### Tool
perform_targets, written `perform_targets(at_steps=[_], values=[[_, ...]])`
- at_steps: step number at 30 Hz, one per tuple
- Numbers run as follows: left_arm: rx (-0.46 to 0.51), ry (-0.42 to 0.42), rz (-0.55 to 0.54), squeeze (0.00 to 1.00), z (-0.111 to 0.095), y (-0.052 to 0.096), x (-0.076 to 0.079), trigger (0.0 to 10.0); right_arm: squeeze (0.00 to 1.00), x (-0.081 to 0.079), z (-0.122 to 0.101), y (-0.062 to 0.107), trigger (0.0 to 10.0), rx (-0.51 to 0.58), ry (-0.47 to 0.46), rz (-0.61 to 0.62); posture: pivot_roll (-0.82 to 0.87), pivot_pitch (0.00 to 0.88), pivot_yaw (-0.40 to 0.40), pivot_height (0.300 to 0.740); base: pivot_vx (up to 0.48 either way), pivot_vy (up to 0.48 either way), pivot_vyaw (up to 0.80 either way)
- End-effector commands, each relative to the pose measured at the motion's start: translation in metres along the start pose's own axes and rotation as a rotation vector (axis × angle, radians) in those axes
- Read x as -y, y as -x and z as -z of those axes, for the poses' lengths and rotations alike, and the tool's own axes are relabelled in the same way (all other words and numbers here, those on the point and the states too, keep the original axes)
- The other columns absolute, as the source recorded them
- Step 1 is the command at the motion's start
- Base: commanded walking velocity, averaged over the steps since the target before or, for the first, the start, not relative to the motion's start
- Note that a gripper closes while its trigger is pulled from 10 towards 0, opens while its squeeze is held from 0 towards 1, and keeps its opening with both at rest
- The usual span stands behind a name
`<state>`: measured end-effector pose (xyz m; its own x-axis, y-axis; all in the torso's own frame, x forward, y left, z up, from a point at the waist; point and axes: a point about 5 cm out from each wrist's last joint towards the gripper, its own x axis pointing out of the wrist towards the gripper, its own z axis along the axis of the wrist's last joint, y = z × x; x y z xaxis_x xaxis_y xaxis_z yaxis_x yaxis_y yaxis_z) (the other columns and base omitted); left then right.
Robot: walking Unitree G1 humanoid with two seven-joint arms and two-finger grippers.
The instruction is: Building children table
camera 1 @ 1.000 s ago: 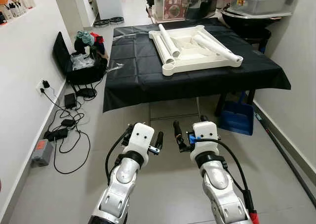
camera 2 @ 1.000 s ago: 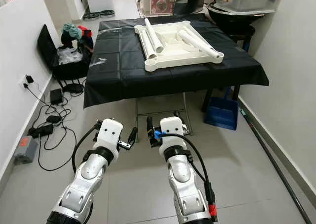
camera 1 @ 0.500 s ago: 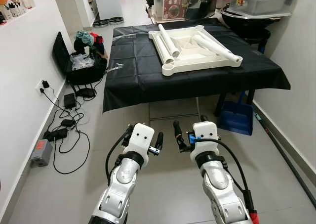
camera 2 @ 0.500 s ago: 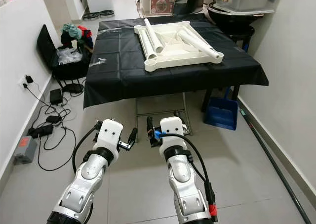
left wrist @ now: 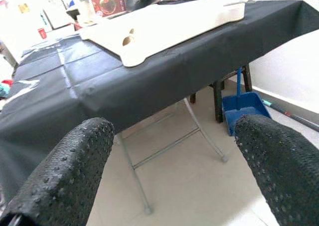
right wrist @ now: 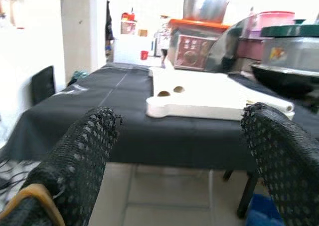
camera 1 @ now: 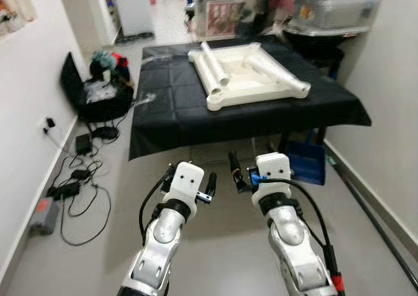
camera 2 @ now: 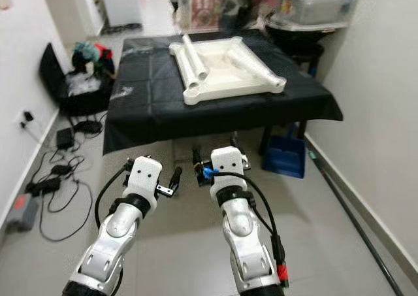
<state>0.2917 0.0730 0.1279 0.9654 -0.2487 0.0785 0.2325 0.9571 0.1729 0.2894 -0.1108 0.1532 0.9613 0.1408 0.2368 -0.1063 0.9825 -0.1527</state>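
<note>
My head pictures look soft and a bit smeared, most of all at the far end of the room. The light is bright and even. The black cloth on the bench (camera 1: 196, 106) shines in pale patches. In my wrist pictures the white wall and the doorway glow too bright, and my black fingers (left wrist: 65, 171) are close and fuzzy.

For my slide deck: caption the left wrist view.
Open left gripper faces a white tabletop lying on a black-covered table, blue dustpan beneath.
</note>
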Motion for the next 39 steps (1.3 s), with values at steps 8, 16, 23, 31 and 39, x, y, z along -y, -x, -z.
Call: perform_targets(at_steps=[8, 16, 23, 31, 39], values=[[0.053, -0.015, -0.046, 0.00, -0.015, -0.004, -0.013, 10.0, 0.00, 0.010, -0.031, -0.018, 10.0, 0.089, -0.002, 0.039, 0.08, 0.024, 0.002, 0.740, 0.480, 0.000, 0.00], [0.049, -0.012, -0.058, 0.00, -0.016, -0.006, -0.014, 10.0, 0.00, 0.010, -0.031, -0.018, 10.0, 0.089, -0.009, 0.041, 0.08, 0.018, 0.001, 0.740, 0.480, 0.000, 0.00], [0.059, 0.003, -0.069, 0.00, -0.019, -0.006, -0.015, 10.0, 0.00, 0.014, -0.035, -0.022, 10.0, 0.090, -0.028, 0.054, 0.08, 0.018, -0.002, 0.740, 0.477, 0.000, 0.00], [0.060, 0.021, -0.081, 0.00, -0.021, -0.006, -0.016, 10.0, 0.00, 0.014, -0.044, -0.027, 10.0, 0.115, 0.031, 0.032, 0.08, 0.011, -0.004, 0.740, 0.394, 0.200, 0.40], [0.056, 0.050, -0.084, 0.00, -0.023, -0.006, -0.015, 10.0, 0.00, 0.025, -0.059, -0.038, 10.0, 0.141, -0.007, 0.074, 0.08, 0.008, -0.005, 0.740, 0.199, 0.222, 0.20]])
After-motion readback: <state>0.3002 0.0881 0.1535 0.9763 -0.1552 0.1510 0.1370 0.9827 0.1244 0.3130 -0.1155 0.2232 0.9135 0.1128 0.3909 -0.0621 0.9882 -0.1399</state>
